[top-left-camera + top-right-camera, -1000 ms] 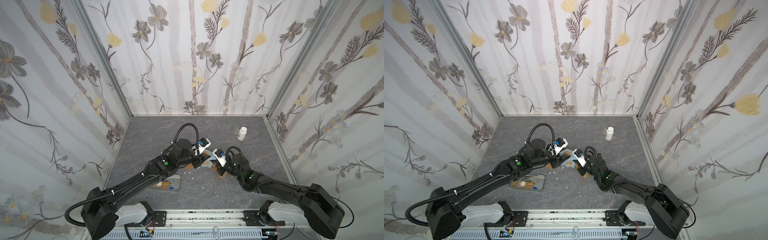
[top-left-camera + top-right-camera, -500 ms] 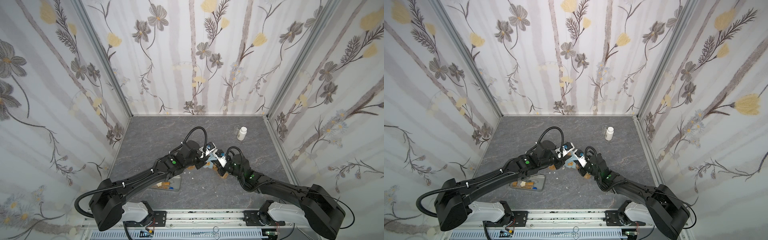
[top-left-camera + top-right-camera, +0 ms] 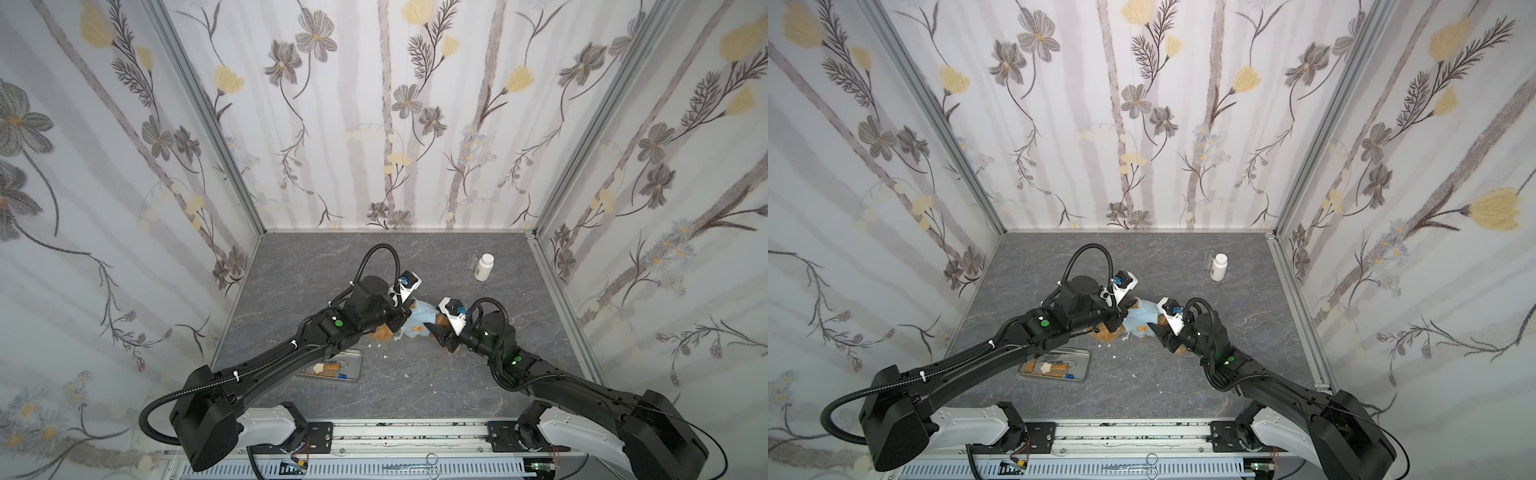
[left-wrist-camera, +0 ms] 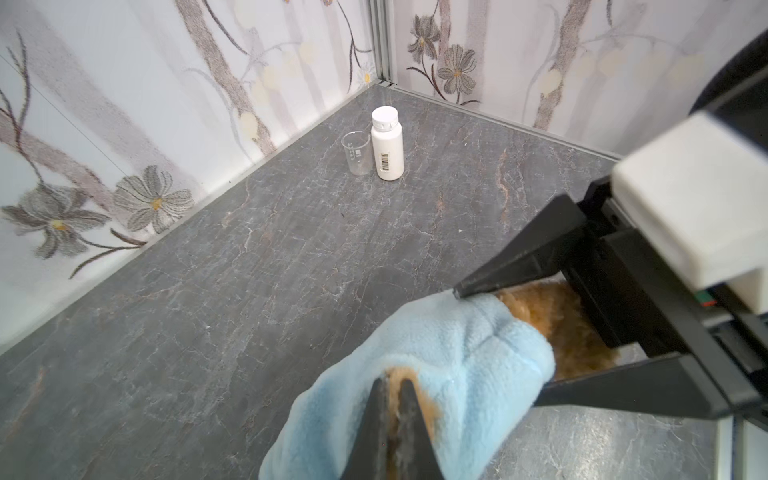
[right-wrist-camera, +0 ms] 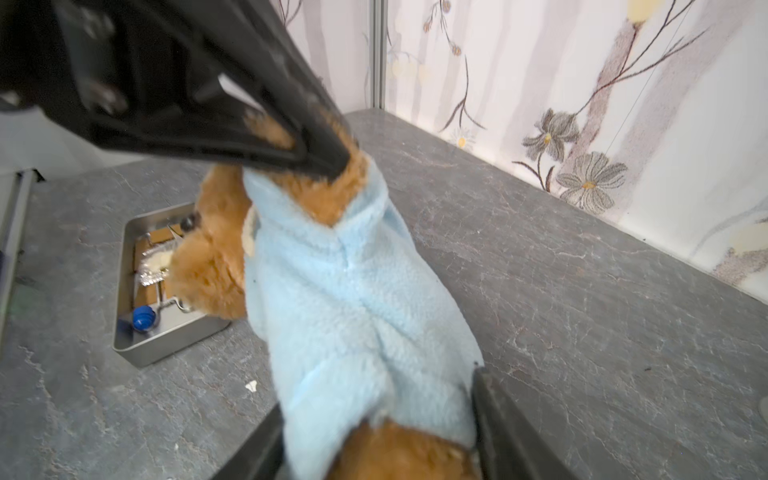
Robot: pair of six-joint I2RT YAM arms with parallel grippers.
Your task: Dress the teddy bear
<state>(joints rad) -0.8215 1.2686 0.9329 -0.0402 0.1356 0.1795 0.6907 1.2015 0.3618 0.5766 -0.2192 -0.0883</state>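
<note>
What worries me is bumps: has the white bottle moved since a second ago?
No. The white bottle sits unchanged relative to the back-right corner post.

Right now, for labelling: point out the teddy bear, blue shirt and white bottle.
teddy bear (image 5: 208, 270): right wrist view, furry head.
blue shirt (image 5: 345, 299): right wrist view, fleece over the body.
white bottle (image 4: 387, 143): left wrist view, labelled side.

The teddy bear (image 3: 383, 332) lies mid-tabletop (image 3: 415, 257), wearing a light blue shirt (image 3: 419, 319). The left tool (image 3: 402, 316) meets its left side, and the right tool (image 3: 439, 333) its right. A metal tray (image 3: 356, 365) sits nearer on the left. A white bottle (image 3: 483, 267) stands far right.
</note>
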